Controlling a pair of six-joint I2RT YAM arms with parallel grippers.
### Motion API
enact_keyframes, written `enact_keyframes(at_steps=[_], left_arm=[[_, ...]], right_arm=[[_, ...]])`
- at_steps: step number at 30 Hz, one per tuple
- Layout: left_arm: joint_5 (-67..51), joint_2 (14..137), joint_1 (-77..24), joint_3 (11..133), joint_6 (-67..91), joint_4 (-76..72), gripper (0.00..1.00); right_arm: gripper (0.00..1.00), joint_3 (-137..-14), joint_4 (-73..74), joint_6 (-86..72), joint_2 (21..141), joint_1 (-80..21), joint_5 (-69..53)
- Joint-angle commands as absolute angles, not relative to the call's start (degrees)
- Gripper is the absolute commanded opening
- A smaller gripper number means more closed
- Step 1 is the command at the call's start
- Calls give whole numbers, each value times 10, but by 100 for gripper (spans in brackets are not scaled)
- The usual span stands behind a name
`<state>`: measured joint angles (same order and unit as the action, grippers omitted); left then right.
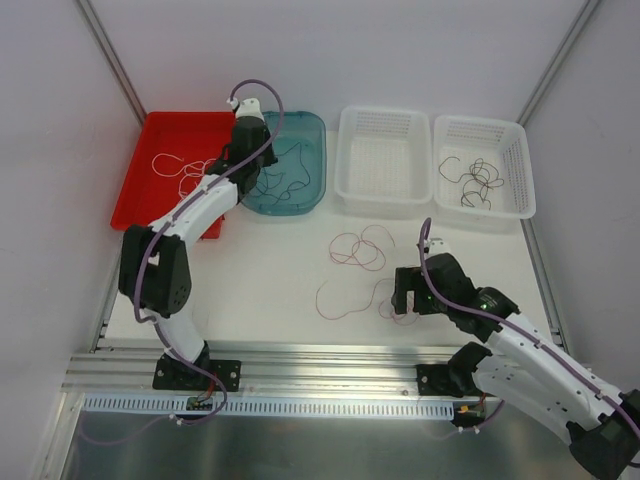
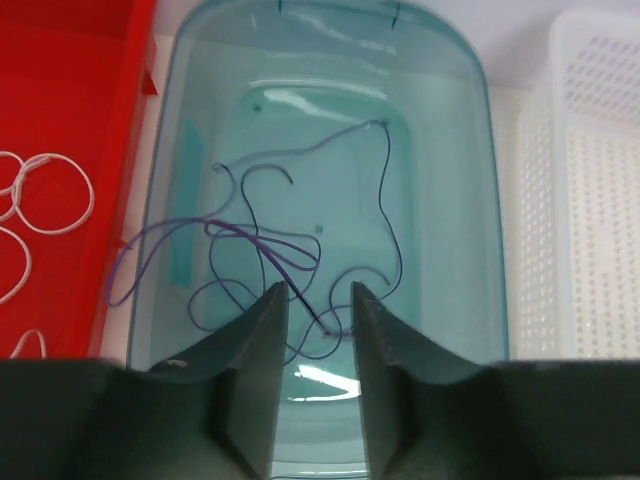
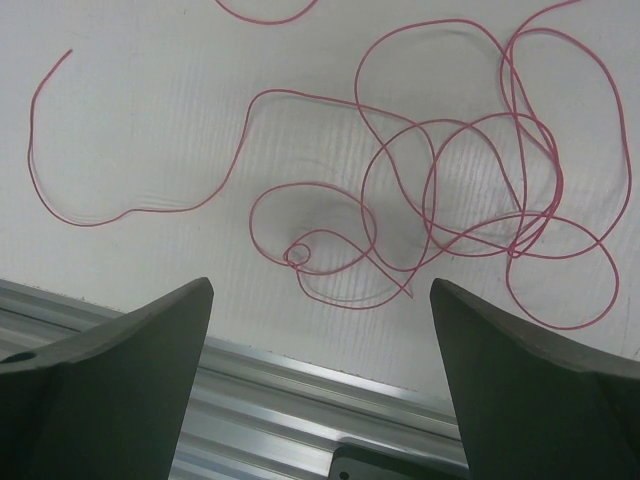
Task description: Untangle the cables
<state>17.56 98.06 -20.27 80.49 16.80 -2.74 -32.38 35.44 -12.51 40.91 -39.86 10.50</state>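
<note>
Your thin red-pink wire strands lie in loose overlapping curls on the white counter, at ten o'clock from your widely spread right tool. Your left tool, narrowly parted, hangs over dark curly strands in the translucent teal tray.

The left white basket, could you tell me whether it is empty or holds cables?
Empty: the left white basket shows only bare perforated floor.
</note>
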Motion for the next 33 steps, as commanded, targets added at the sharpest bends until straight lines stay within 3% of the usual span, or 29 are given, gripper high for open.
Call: enact_keyframes(at_steps=[1, 2, 4, 5, 8, 15, 23, 28, 33], left_arm=[[131, 1013, -205, 868, 104, 27, 34], [124, 1006, -205, 867, 100, 29, 53], [116, 971, -205, 854, 94, 31, 68], [117, 942, -205, 848, 91, 32, 82], [118, 880, -204, 817, 74, 56, 99], [120, 760, -195, 771, 64, 160, 99], [117, 578, -191, 576, 77, 181, 99], [129, 504, -191, 486, 94, 155, 99], [154, 481, -191, 473, 85, 145, 99]], right_arm=[[95, -371, 352, -93, 428, -399, 104], [95, -380, 350, -88, 445, -400, 104], [95, -407, 345, -68, 472, -400, 99], [95, -417, 342, -59, 502, -399, 98], [97, -472, 322, -33, 572, -399, 95], [98, -580, 302, 16, 741, -397, 71], [97, -682, 279, 55, 952, -393, 63], [97, -732, 280, 86, 1024, -393, 56], [97, -757, 277, 108, 1075, -392, 95]])
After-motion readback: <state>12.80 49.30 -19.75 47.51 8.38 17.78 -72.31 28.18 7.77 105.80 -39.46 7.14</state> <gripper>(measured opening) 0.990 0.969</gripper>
